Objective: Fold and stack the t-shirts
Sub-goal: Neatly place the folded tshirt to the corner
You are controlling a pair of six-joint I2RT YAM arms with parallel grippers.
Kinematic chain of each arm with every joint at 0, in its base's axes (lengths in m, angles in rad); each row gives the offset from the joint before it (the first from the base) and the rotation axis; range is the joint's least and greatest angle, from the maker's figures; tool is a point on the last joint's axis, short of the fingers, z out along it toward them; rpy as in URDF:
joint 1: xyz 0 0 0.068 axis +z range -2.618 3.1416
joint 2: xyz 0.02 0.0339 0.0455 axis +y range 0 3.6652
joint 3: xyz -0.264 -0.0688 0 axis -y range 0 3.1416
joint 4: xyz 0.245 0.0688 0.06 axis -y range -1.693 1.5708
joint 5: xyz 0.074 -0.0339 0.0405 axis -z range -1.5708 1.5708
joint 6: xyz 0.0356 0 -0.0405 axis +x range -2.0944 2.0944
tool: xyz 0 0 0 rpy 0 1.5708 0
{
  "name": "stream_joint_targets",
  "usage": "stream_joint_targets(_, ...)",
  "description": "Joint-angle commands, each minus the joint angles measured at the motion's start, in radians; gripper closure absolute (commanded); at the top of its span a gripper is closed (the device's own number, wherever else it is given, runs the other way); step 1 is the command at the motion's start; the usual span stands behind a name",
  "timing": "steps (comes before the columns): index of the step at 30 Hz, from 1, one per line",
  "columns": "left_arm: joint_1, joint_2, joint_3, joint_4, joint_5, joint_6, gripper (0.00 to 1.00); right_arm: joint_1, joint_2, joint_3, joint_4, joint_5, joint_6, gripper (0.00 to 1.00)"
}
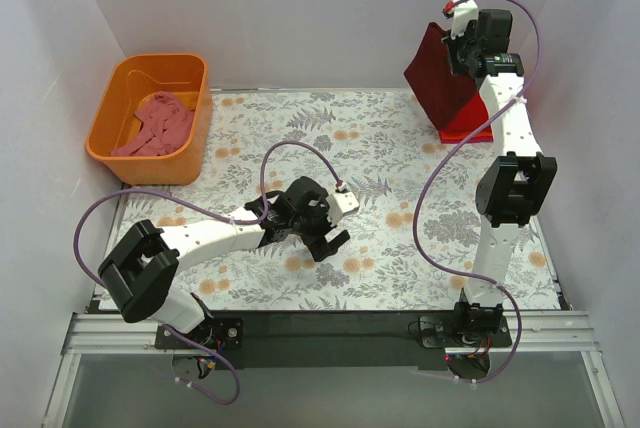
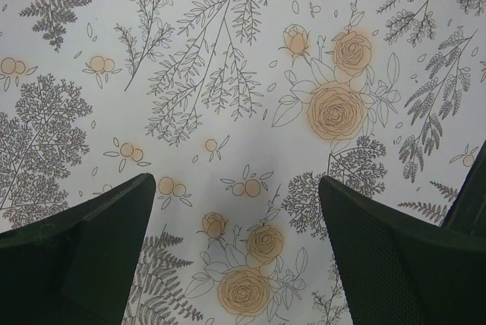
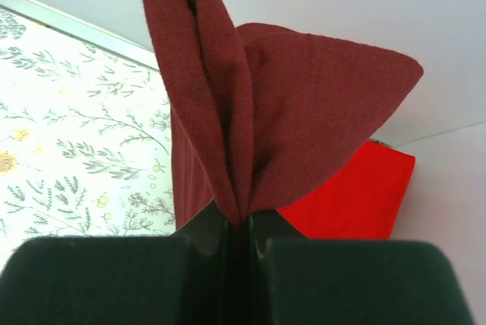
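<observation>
- Top external view: the right gripper (image 1: 462,40) is hanging high over the far right corner of the table (image 1: 400,148). It is pinching a dark maroon t-shirt (image 1: 438,83) that is drooping below it, and a bright red t-shirt (image 1: 475,130) is lying flat under the drooping hem.
- The left gripper (image 1: 325,238) is hovering low over bare table, well apart from any cloth. A dusty pink t-shirt (image 1: 155,126) is lying crumpled in the orange tub (image 1: 105,133), far off to its left.
- Left wrist view: the jaws are standing wide with nothing between them, only the flowered table beneath.
- Right wrist view: the jaws are pressing almost shut on a doubled ridge of maroon cloth, which is falling away from the fingertips in limp folds, with the red shirt lying beyond.
- Handling, as a judgement: the shirt is looking light, soft and floppy, not fragile, so it is likely sagging and swinging from a single pinch. Gripping a doubled hem or shoulder edge, with a second hold at the opposite corner, should be keeping it flat.
</observation>
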Motion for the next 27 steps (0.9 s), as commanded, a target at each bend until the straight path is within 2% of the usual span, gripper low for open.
stream_joint_targets(1,0.005,-0.021,0.025,-0.007,0.001,0.011,0.11,-0.029,-0.007,0.028,0.096,0.012,-0.002,0.99)
stream_joint_targets(27,0.005,0.029,0.069,-0.042,0.010,0.019,0.10,-0.124,0.077,-0.015,0.191,0.065,-0.074,0.99)
